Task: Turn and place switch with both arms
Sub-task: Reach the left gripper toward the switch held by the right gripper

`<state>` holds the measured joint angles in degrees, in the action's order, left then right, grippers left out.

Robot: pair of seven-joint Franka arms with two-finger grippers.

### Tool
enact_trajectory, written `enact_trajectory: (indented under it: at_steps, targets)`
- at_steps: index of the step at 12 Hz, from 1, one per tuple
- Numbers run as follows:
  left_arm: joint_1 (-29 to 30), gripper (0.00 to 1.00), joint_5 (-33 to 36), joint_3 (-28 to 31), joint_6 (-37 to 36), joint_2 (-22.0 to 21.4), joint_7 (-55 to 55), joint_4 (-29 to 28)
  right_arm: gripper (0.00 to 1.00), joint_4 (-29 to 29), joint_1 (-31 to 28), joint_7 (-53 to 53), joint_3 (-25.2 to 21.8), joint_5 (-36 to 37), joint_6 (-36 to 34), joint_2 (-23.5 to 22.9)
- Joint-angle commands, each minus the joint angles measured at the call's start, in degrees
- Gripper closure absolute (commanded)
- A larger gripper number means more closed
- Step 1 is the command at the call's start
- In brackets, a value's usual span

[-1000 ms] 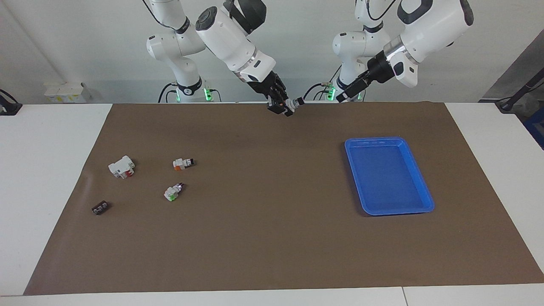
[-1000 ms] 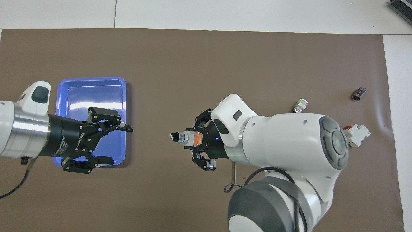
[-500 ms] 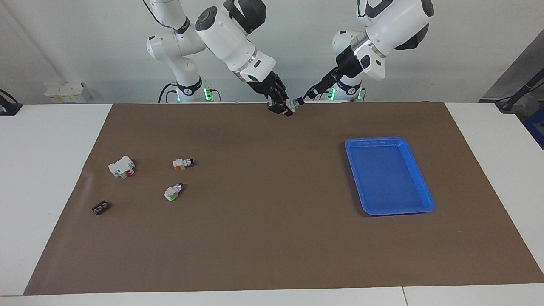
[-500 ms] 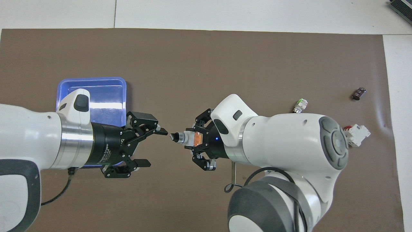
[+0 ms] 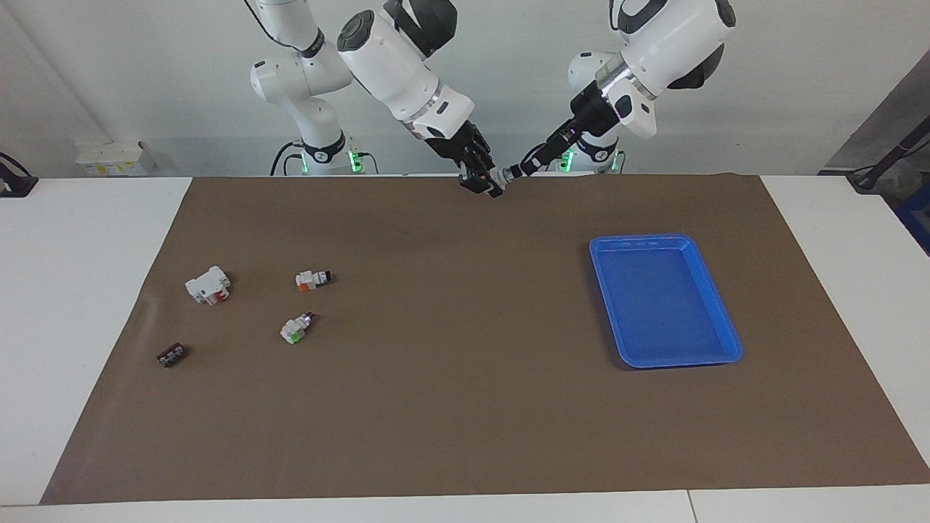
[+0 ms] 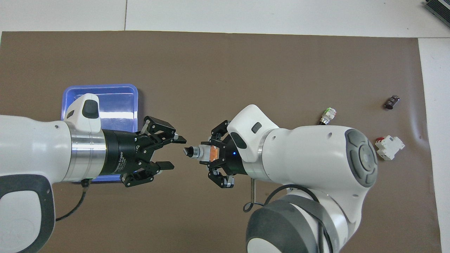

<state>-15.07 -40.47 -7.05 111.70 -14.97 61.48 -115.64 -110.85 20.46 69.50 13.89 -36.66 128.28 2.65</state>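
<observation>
My right gripper (image 6: 213, 154) (image 5: 480, 181) is shut on the switch (image 6: 203, 153) (image 5: 498, 176), held in the air over the middle of the mat. Its fingers clamp the orange block, and the black, silver-ringed knob points toward the left arm's end. My left gripper (image 6: 175, 152) (image 5: 524, 168) faces that knob at the same height, open, with its fingertips apart just short of the knob and not touching it.
A blue tray (image 5: 639, 240) (image 6: 102, 86) lies on the brown mat toward the left arm's end. Toward the right arm's end lie another white-and-orange switch (image 5: 312, 279), a green-block switch (image 5: 294, 330) (image 6: 328, 116), a white block with red marks (image 5: 208, 285) (image 6: 389, 147) and a small black part (image 5: 171, 354) (image 6: 392, 102).
My left arm swung in from over the tray toward the held switch and its jaws have narrowed. The right gripper kept its grip and shifted only slightly.
</observation>
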Motion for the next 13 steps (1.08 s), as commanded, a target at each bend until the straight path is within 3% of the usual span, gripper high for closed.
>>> enact_trajectory:
  at_steps: [1, 5, 13]
  targets:
    - [-1.7, 0.42, -1.0, 0.5, 2.6, -0.1, 0.6, -1.4, 1.0, 0.5, -0.2, -0.8, 0.3, -0.7, 0.1, -0.2]
    - [-2.2, 0.52, -1.0, 0.4, 2.0, -0.1, 0.4, -1.3, 1.0, 0.6, -0.2, -0.9, 0.3, -0.7, 0.1, -0.2]
    - [-2.2, 0.86, -2.3, 0.4, 2.3, 0.3, -1.4, -0.7, 1.0, 0.6, -0.1, -0.8, 0.3, -0.6, 0.2, -0.2]
